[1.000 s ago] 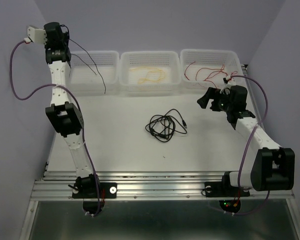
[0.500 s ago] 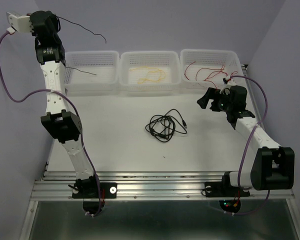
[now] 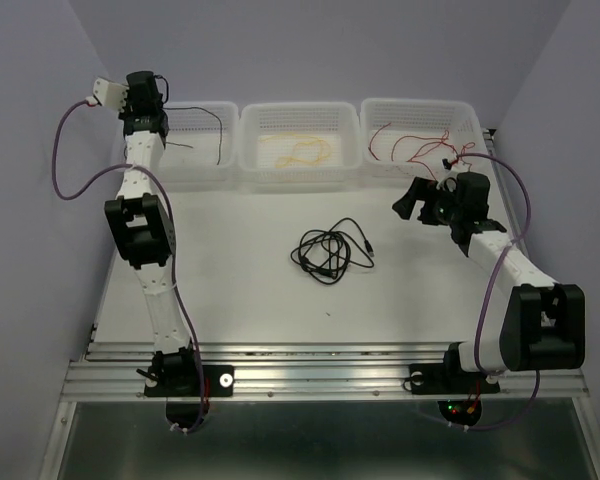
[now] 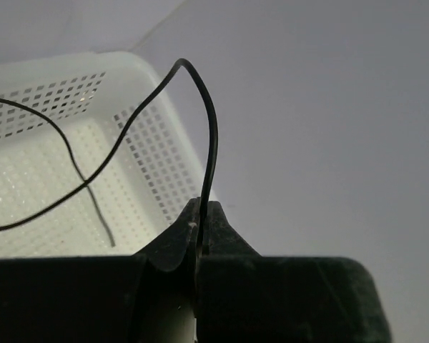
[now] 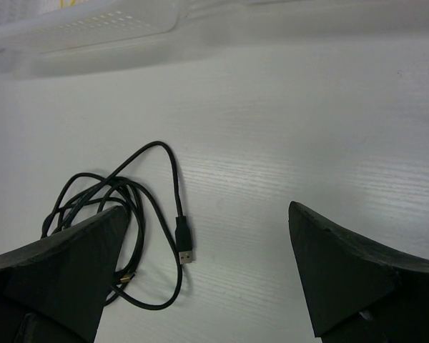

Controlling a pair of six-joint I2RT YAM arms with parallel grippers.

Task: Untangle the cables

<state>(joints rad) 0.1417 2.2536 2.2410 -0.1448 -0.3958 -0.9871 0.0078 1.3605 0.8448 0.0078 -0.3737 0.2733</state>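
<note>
Pinching a thin black cable [image 4: 213, 136] between closed fingers, my left gripper [image 4: 200, 218] hangs over the left basket [image 3: 188, 172] at the far left corner of the desk [image 3: 240, 300]. Only my left wrist view shows that grip; the overhead view shows the strand drooping into the basket. Along the far edge, the middle basket [image 3: 300, 172] holds a yellow cable [image 3: 302, 150] and the right basket [image 3: 388, 168] holds red cables [image 3: 410, 140]. My right gripper [image 5: 207, 209], jaws wide apart and empty, hovers toward the right edge. Its wrist view shows the plug [image 5: 186, 249] on the black bundle [image 5: 121, 236] at mid-desk.
</note>
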